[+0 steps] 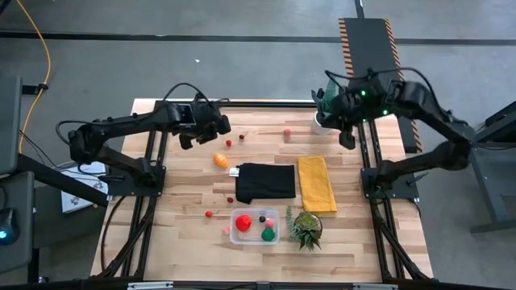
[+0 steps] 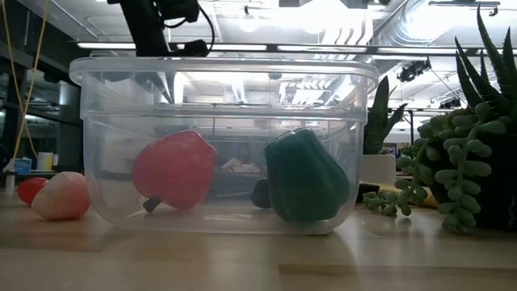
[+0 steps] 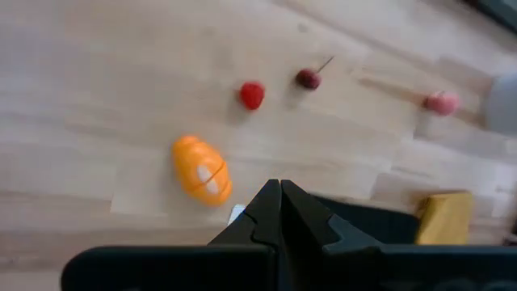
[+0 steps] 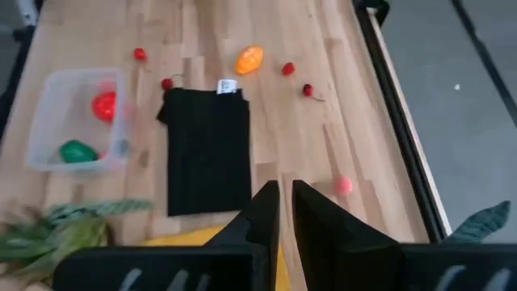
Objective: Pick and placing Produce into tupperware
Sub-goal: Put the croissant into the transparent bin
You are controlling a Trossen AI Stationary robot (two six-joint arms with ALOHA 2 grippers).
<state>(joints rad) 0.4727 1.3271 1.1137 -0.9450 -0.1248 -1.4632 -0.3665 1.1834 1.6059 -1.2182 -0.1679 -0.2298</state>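
Note:
The clear tupperware (image 1: 255, 225) (image 2: 222, 145) stands near the table's near edge. It holds a red produce piece (image 2: 174, 170), a green one (image 2: 307, 176) and a dark berry (image 2: 261, 194). The orange produce (image 1: 219, 159) (image 3: 202, 168) lies on the wood left of the black cloth. Small red berries (image 3: 252, 95), a dark cherry (image 3: 308, 78) and a pink berry (image 3: 440, 103) lie farther back. My left gripper (image 1: 205, 129) (image 3: 280, 194) hovers shut above the far-left area, near the orange piece. My right gripper (image 1: 347, 138) (image 4: 284, 194) hangs over the far-right edge, its fingers a narrow gap apart, holding nothing.
A black cloth (image 1: 266, 182) and a yellow cloth (image 1: 317, 184) lie mid-table. A spiky potted plant (image 1: 306, 228) stands right of the tub, and a white pot (image 1: 322, 121) stands at the far right. A pink berry (image 2: 60, 196) and a red one (image 2: 31, 190) rest left of the tub.

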